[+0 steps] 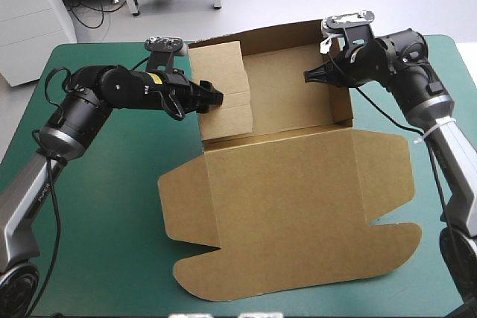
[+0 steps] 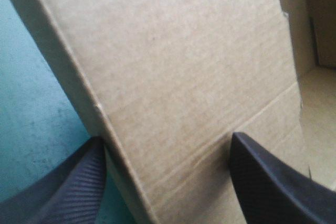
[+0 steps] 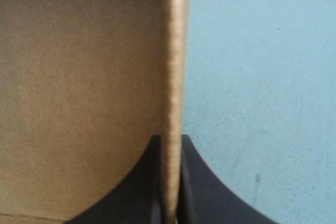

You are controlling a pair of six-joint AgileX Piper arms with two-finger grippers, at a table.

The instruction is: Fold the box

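The brown box (image 1: 291,206) lies mid-table, its far part raised into an open tray (image 1: 294,94) and its lid flat toward the near edge. My left gripper (image 1: 216,98) is at the tray's left wall flap (image 1: 223,91), which leans inward. In the left wrist view its gripper (image 2: 167,137) is open, and the flap (image 2: 178,66) stands between the spread black fingers (image 2: 273,182). My right gripper (image 1: 307,76) reaches in from the right at the tray's right wall (image 1: 339,80). In the right wrist view its gripper (image 3: 170,139) is shut on the wall's upright edge (image 3: 173,51).
The teal-green cover (image 1: 112,206) shows to the left of the box and to its right (image 1: 440,206). The flat lid's rounded flaps (image 1: 186,199) reach toward the table's near edge. The tray's back wall (image 1: 283,35) stands close to the far edge.
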